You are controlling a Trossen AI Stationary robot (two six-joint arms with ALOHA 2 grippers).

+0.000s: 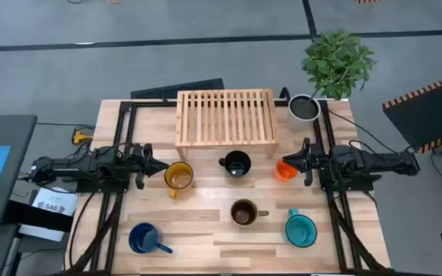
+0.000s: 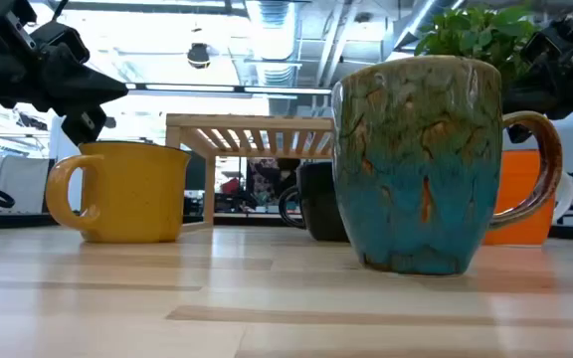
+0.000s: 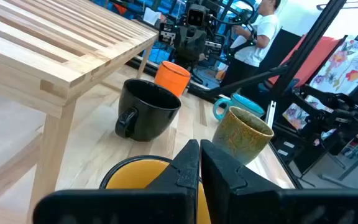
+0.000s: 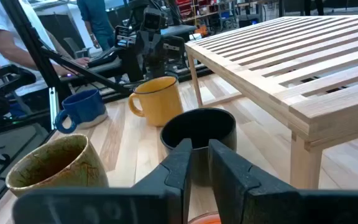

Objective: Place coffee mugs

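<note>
Six mugs stand on their bases on the wooden table: yellow, black, orange, brown, teal and dark blue. My left gripper is shut and sits at the left rim of the yellow mug, its tip just above that rim. My right gripper hovers over the orange mug with a narrow gap between its fingers. In the low view it stays above the orange mug. My left gripper points its shut fingers almost level toward the table's right, over the yellow mug's rim on the side facing the left edge. Whether the tip touches the rim, I cannot tell.
A slatted wooden rack stands on legs at the table's far middle, with the black mug just in front of it. A white plant pot sits at the far right corner. People and equipment show in the room beyond the table.
</note>
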